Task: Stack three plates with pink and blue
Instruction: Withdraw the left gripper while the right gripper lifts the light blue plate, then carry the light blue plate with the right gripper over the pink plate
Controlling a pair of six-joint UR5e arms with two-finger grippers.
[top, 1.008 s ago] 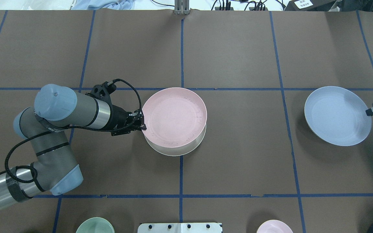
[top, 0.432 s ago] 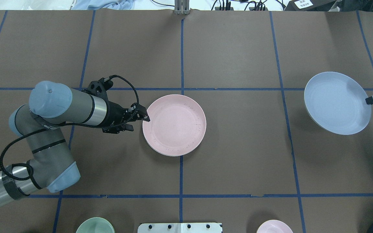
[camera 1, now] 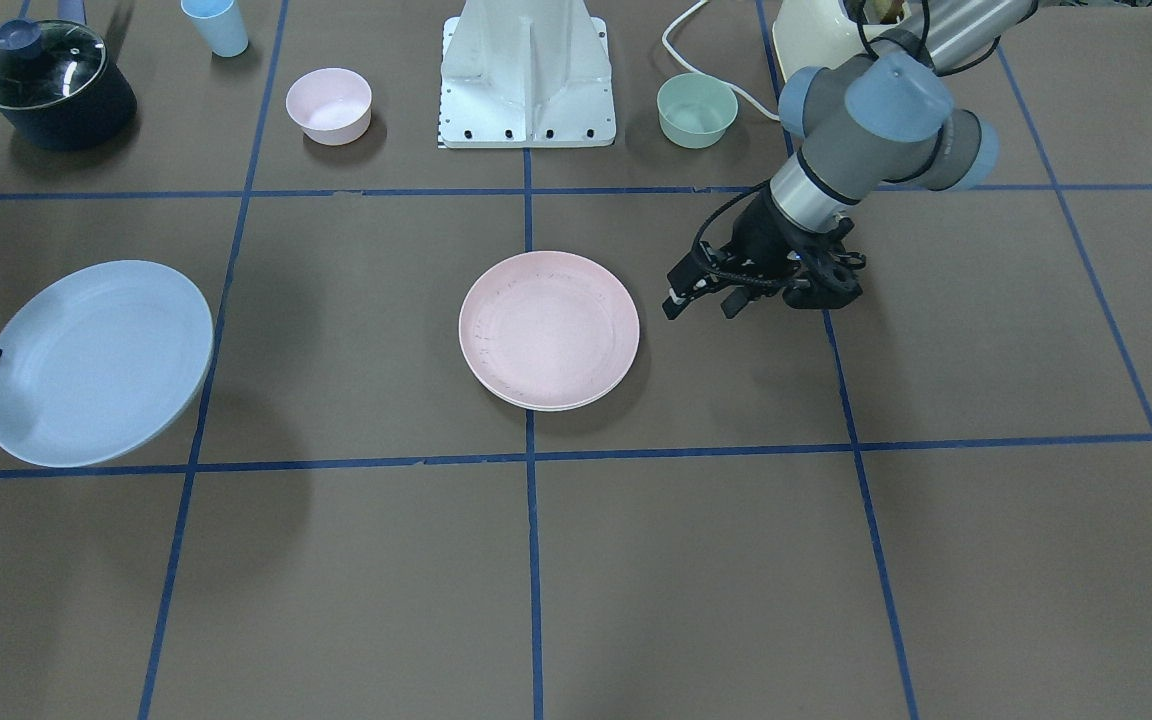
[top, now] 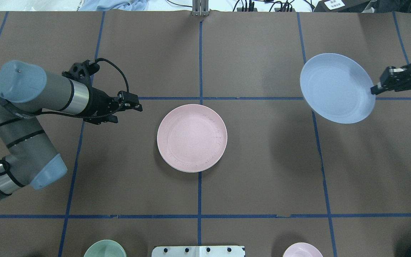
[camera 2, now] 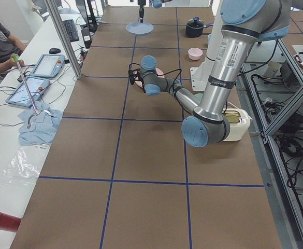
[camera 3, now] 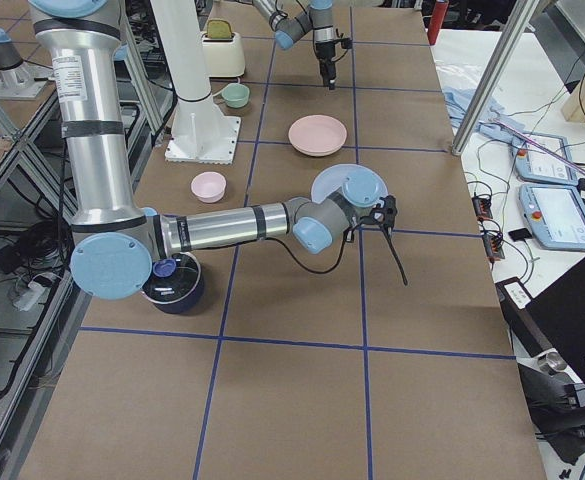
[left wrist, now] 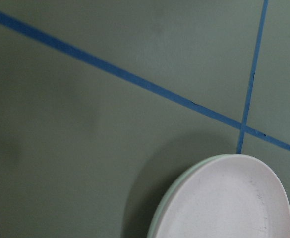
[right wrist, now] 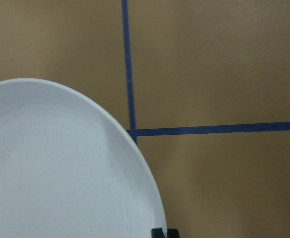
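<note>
Left of the pink plate (top: 192,137) and apart from its rim, the left gripper (camera 1: 703,304) hangs with fingers spread, holding nothing. The pink plate lies flat on the cream plate (left wrist: 168,197), whose rim peeks out beneath. Well right of the pink plate, the blue plate (top: 335,87) is aloft and tilted, its far-right rim pinched by the right gripper (top: 375,89).

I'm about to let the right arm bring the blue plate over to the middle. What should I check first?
1. Pink plate seated on the cream plate: ok.
2. Right gripper shut on the blue plate's rim: ok.
3. Blue plate lifted off the table: ok.
4. Left gripper apart from the pink plate: ok, open.
5. Blue plate above the pink plate: not ok, it hangs far to the robot's right.
6. Blue plate level: not ok, it is tilted.
</note>
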